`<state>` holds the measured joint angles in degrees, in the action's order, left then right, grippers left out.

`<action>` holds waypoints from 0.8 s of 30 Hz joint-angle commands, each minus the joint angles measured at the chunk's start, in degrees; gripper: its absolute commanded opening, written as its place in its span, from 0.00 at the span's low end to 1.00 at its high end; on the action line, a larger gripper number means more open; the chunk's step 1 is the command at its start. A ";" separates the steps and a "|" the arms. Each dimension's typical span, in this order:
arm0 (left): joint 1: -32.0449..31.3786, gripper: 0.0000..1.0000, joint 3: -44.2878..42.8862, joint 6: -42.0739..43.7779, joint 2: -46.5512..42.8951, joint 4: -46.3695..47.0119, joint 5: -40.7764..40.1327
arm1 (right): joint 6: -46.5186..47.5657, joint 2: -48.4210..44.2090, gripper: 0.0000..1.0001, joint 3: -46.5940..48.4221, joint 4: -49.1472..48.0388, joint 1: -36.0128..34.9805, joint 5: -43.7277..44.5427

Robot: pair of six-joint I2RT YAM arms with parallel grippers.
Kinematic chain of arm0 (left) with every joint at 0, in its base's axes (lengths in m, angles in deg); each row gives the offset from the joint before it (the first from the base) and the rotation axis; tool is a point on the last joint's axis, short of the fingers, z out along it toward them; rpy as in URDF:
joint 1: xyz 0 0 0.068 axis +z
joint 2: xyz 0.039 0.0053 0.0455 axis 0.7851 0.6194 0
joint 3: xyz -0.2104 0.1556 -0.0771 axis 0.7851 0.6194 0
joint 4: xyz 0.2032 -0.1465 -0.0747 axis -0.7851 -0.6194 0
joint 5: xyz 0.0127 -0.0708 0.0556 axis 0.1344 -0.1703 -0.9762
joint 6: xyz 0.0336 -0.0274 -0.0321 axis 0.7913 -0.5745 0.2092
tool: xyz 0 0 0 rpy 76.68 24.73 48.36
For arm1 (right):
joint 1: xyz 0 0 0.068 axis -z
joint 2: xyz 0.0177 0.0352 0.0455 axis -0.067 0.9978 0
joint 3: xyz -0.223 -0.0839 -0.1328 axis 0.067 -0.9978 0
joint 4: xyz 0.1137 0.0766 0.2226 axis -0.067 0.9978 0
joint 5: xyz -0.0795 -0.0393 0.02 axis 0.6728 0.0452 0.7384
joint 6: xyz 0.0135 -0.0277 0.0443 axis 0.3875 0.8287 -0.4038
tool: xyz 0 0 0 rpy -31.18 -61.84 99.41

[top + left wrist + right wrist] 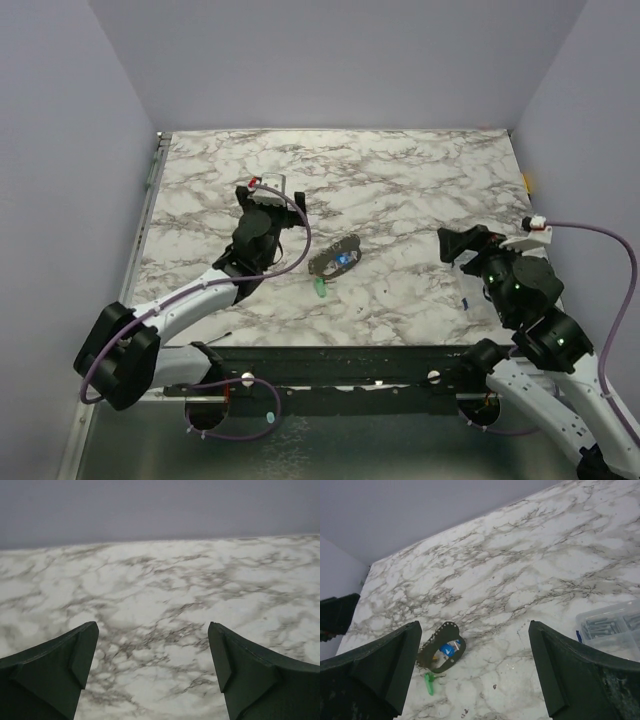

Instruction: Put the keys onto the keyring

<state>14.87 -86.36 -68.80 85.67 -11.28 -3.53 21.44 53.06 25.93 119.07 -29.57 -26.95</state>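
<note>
The keyring (324, 264) is a dark grey oval loop lying mid-table; in the right wrist view (433, 647) it looks like a flat perforated band. The blue key (346, 259) lies inside the loop (448, 649), and a small yellow-gold bit (435, 658) shows beside it. The green key (320, 290) lies on the marble just outside the loop's near end (429, 681). My left gripper (262, 205) is open and empty to the left of the ring, facing the far wall (152, 630). My right gripper (455, 247) is open and empty to the right of the ring, facing it (474, 627).
A clear plastic box (610, 627) with small metal parts sits on the table at the right, close to my right gripper. The marble table (400, 180) has walls on the left, far and right sides. Purple cables loop off both arms.
</note>
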 commanded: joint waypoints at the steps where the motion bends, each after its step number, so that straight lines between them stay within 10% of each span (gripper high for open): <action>1: -4.36 0.99 5.84 -6.31 7.89 4.07 -29.10 | 0.46 6.93 1.00 -3.38 -13.78 -0.03 4.57; 6: -8.30 0.99 6.30 14.79 13.36 8.69 -25.50 | 5.20 14.51 1.00 -9.52 -26.76 -0.09 1.19; 10: 6.99 0.99 9.22 3.86 12.91 8.70 -22.45 | 13.02 18.93 1.00 -14.78 -33.50 -0.08 0.04; 16: 12.35 0.99 8.15 6.86 24.54 10.96 -14.12 | 19.23 26.72 1.00 -20.91 -50.26 -0.08 10.40; 24: 28.69 0.99 25.04 2.19 26.91 47.02 2.65 | 38.64 40.31 1.00 -25.62 -75.65 3.73 11.25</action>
<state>36.00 -70.03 -62.09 111.38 9.90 -15.09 50.07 87.29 1.34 60.38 -28.95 -16.92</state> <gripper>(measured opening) 0.982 0.998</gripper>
